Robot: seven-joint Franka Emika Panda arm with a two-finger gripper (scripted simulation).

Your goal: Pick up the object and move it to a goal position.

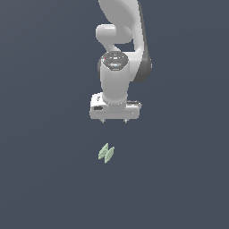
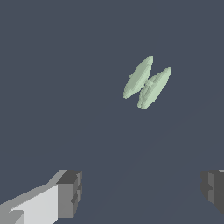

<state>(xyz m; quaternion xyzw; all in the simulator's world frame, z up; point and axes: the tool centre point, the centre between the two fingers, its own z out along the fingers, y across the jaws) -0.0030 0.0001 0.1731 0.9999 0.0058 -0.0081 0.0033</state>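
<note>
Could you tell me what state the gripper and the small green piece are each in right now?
gripper: open, fingers spread wide, holding nothing, hanging clear of the surface.
green object: lying free on the dark surface, not touched by either finger, apart from the gripper and outside the gap between the fingers in the wrist view; its two pointed lobes sit side by side, joined at the middle.
</note>
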